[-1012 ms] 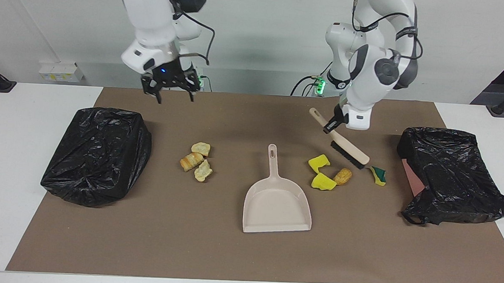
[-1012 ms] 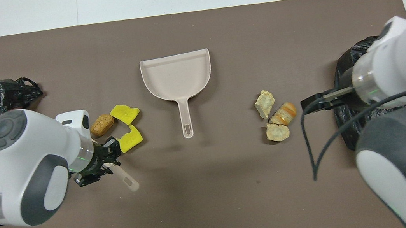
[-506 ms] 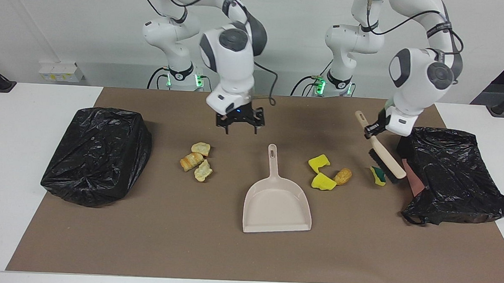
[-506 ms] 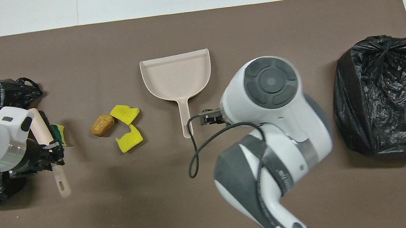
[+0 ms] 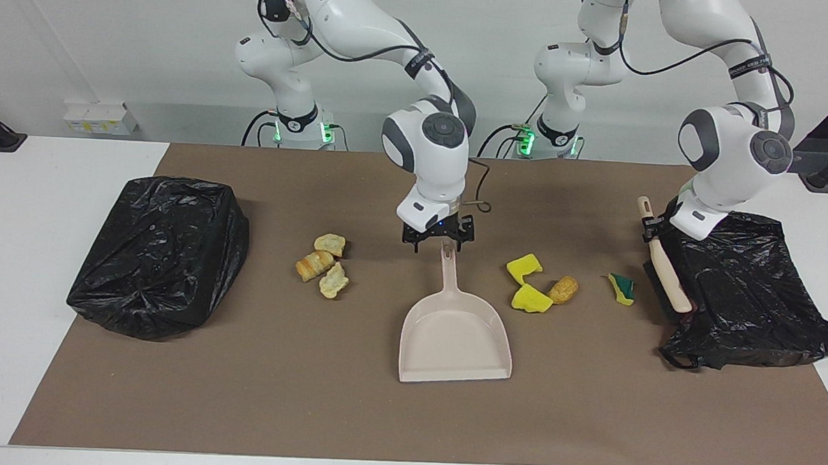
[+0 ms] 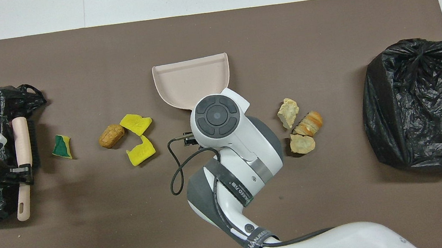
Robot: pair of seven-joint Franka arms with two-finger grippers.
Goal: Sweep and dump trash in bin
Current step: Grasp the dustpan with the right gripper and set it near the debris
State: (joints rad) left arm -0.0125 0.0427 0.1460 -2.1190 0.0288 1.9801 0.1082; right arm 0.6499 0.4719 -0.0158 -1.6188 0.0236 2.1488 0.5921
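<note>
Beige dustpan [image 5: 456, 332] flat on brown mat [image 5: 350, 411] at mid-table, open mouth away from the robots, handle pointing toward them. Right gripper [image 5: 439, 241] low over the tip of that handle, fingers spread either side of it, not seen to clamp. Left gripper [image 5: 652, 227] over the mat edge at the left arm's end of the table, jaws clamped on the handle of beige brush [image 5: 664, 264], black bristles down, brush head against the crumpled black bag [image 5: 747, 289] lying there. Trash in two groups, all on the mat. Group toward the left arm's end: yellow-green sponge piece [image 5: 622, 288] just beside the brush head; tan-brown lump [image 5: 564, 289] touching one yellow sponge chunk [image 5: 531, 299]; second yellow sponge chunk [image 5: 523, 267] near these, nearer to the robots. Same group visible in overhead view between brush [image 6: 21, 167] and dustpan [image 6: 191, 78]. Group toward the right arm's end: pale crusty piece [image 5: 330, 243], striped tan-brown roll [image 5: 314, 264], second pale crusty piece [image 5: 333, 281], clustered close together, well apart from the dustpan. Full black bag [image 5: 161, 253] at the right arm's end of the table, closed, partly on the mat. No trash in the dustpan.
</note>
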